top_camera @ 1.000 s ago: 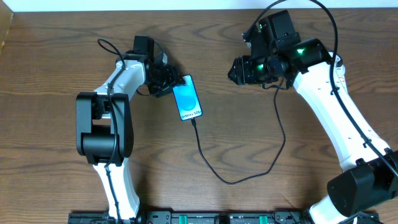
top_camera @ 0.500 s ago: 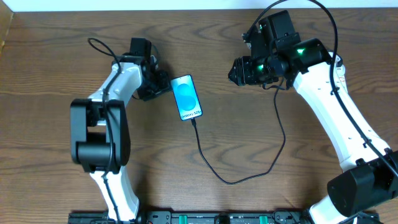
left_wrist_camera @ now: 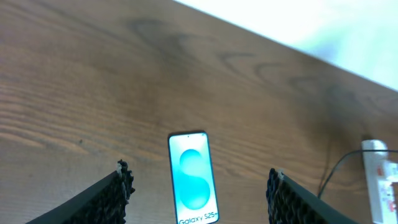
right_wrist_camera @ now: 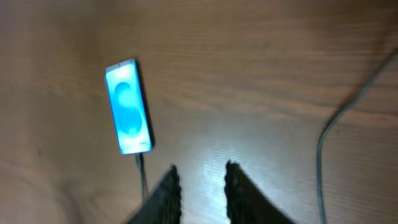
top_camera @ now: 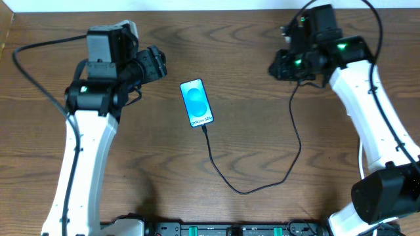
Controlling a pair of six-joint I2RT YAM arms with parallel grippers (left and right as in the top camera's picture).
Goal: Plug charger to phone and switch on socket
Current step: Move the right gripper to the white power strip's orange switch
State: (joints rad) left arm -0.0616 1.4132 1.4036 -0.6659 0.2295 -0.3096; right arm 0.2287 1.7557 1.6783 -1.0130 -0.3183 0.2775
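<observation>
Apparently done: charger (top_camera: 252, 187) seated in the lower edge of phone (top_camera: 197, 103), flat on counter (top_camera: 151, 164), ahead between left fingers (left_wrist_camera: 106, 200), spread wide, empty. Narrowly parted, also empty: right fingers (right_wrist_camera: 165, 199), phone ahead-left. Likely remaining: socket (left_wrist_camera: 379, 180) switch, far right of left fingers; state unreadable.

You are working at a robotics lab bench, not a domestic room. Two white-and-black arms, the left arm (top_camera: 85, 151) and the right arm (top_camera: 374, 124), are reaching in from 7 and 5 o'clock over a wood-grain table (top_camera: 262, 111). A black mounting rail (top_camera: 216, 229) with green fittings is running along the 6 o'clock edge. A plain white surface (top_camera: 197, 4) is showing beyond the 12 o'clock edge. A phone (top_camera: 197, 103) with its charger (top_camera: 262, 184) is lying mid-table.
</observation>
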